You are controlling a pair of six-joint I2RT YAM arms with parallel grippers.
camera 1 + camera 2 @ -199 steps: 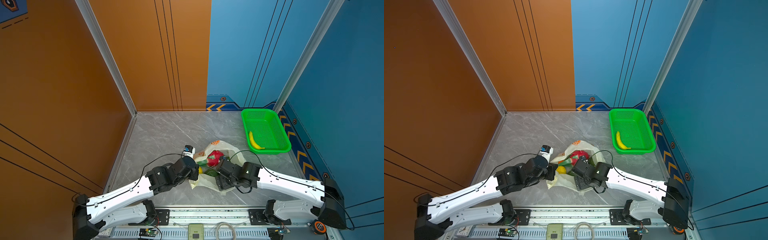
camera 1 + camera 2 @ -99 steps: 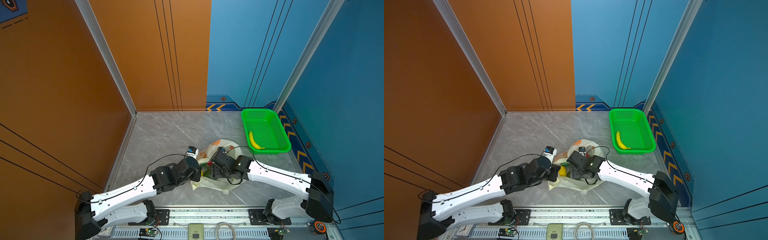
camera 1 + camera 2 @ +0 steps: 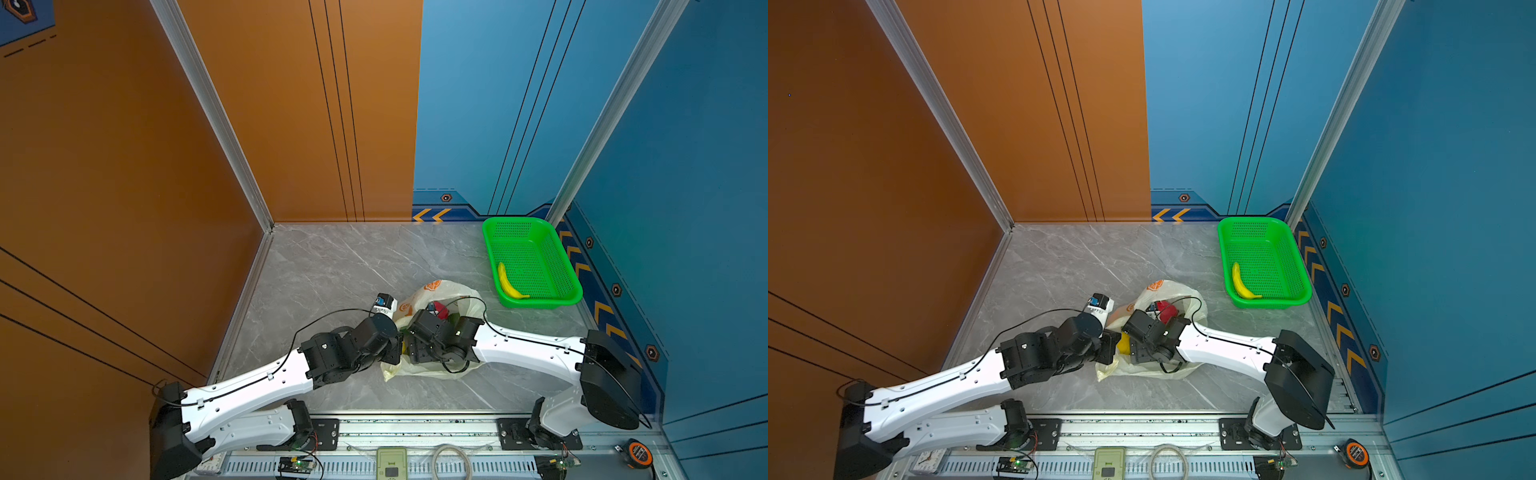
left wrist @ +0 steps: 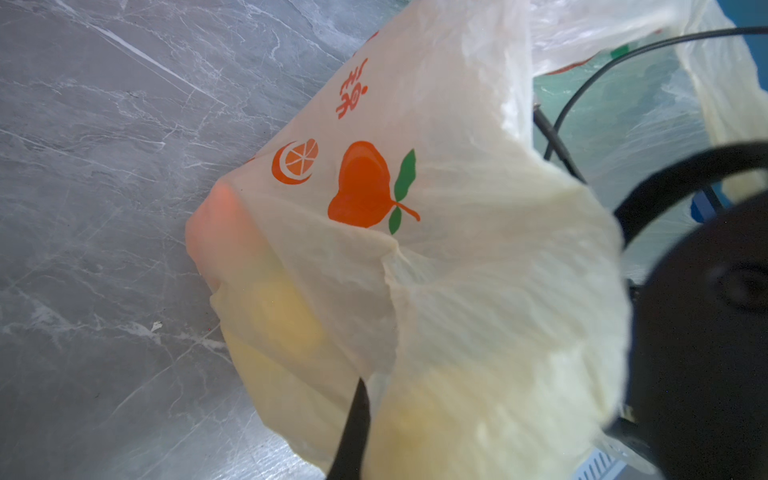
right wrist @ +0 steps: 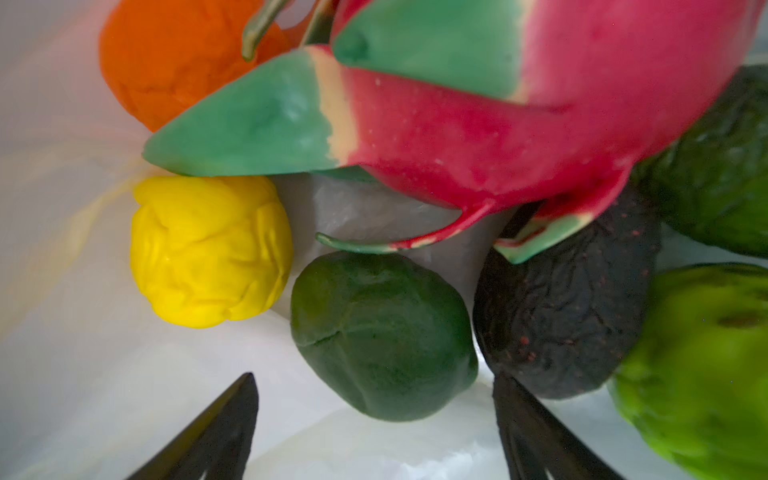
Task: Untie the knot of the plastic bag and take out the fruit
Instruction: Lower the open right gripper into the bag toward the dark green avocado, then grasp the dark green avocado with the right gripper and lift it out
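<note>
Top views: right arm [image 3: 519,349] swings in since a second ago, wrist now over open mouth of plastic bag [image 3: 457,291]. No knot visible, so likely undone; fruit extraction under way. Banana [image 3: 509,282] already in green basket [image 3: 540,301]. Grey marble tabletop [image 3: 332,266], orange and blue wall panels around.

Left wrist: left gripper [image 4: 359,390] clamped on bag film, holding mouth up.

Right wrist: right gripper [image 5: 374,376] spread wide, empty. Dark green fruit [image 5: 382,324] just ahead between tips, lemon [image 5: 208,249] beside it, dragon fruit [image 5: 540,104] beyond.

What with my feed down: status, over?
Left end effector shut on plastic bag. Right end effector open inside, facing dark green fruit. Dragon fruit crowding it.
</note>
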